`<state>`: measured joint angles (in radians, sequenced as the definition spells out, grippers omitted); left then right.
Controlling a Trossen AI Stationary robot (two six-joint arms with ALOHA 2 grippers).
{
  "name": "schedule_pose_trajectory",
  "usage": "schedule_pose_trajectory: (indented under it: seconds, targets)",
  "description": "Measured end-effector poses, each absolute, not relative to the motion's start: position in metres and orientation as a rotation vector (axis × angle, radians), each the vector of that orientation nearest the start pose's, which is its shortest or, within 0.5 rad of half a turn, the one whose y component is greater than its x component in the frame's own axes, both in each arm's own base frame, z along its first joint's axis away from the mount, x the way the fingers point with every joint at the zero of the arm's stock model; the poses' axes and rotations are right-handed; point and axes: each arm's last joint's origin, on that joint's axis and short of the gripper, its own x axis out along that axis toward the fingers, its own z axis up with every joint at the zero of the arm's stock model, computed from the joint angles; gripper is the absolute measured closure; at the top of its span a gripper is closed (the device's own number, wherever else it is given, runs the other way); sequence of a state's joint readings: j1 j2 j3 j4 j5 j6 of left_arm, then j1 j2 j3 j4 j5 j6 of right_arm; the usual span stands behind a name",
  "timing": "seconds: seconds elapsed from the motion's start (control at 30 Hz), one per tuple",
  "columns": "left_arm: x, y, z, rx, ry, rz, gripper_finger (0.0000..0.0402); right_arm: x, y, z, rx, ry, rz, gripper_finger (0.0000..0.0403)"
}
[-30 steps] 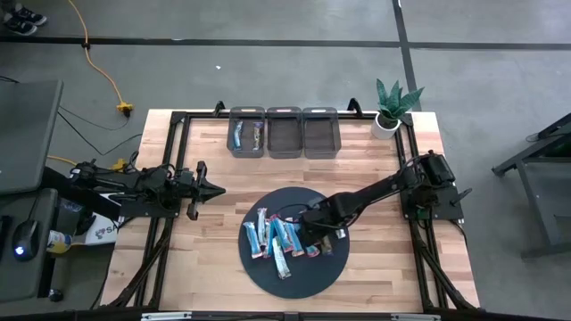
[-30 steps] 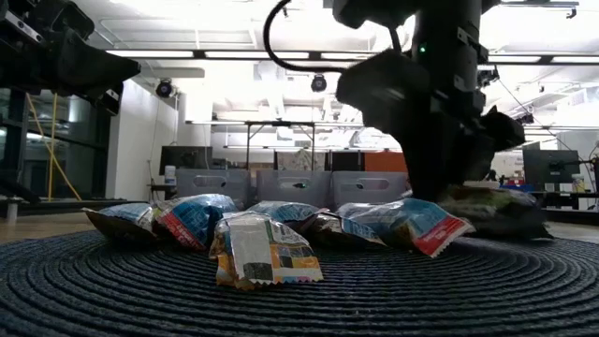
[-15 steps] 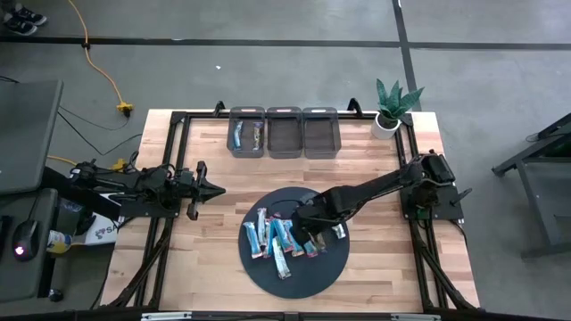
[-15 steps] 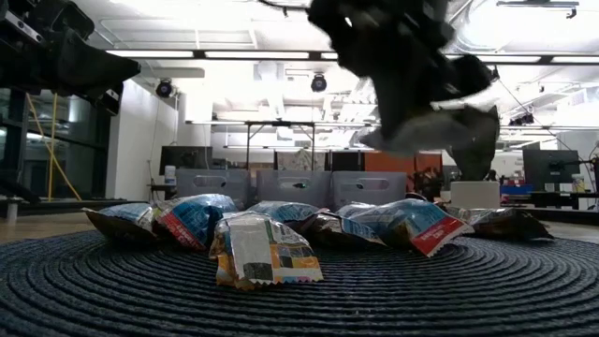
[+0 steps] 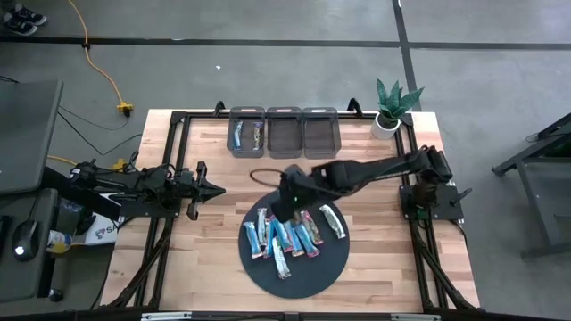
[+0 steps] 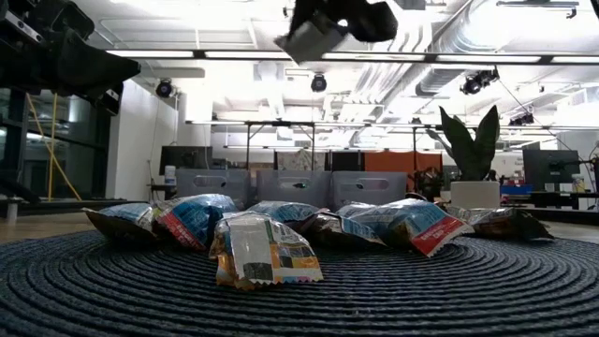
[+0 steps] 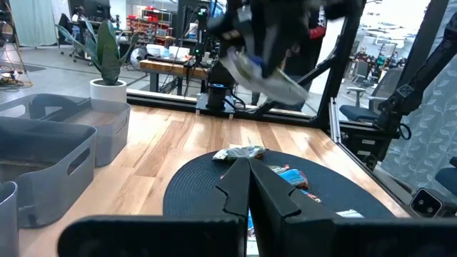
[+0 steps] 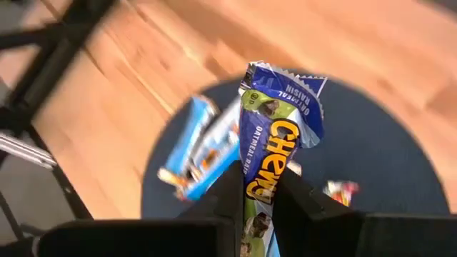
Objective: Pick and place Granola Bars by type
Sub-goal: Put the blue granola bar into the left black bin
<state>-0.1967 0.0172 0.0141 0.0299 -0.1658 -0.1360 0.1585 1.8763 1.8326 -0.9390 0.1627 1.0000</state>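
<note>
1. Locate the three grey bins (image 5: 285,131) side by side at the table's (image 5: 196,259) far edge.
2. Note the potted plant (image 5: 393,107) at the far right corner.
3. Observe the round dark mat (image 5: 303,276) at centre.

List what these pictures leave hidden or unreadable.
- Held bar: lower end hidden between the right gripper's fingers, right wrist view; blurred in the left wrist view.
- Bars in the left bin: too small to read, high view.
- Bars on the mat: overlapping, so the count is unclear, low view.
</note>
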Motion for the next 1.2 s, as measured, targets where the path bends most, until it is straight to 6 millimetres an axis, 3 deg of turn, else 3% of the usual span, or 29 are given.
schedule_pose_trajectory:
  seconds: [0.27, 0.7, 0.97, 1.2]
  targets:
    - [0.097, -0.014, 0.17, -0.141, -0.024, -0.032, 0.04, 0.406, 0.021, 0.353, 0.699, 0.721, -0.455, 0.0363]
    - [0.097, -0.014, 0.17, -0.141, -0.024, -0.033, 0.04, 0.426, -0.062, 0.366, 0.629, 0.376, -0.422, 0.0365]
    - [0.097, -0.014, 0.17, -0.141, -0.025, -0.032, 0.04, 0.432, -0.121, 0.347, 0.637, 0.177, -0.442, 0.0363]
    - [0.097, -0.014, 0.17, -0.141, -0.025, -0.032, 0.04, 0.446, -0.164, 0.307, 0.663, 0.118, -0.431, 0.0364]
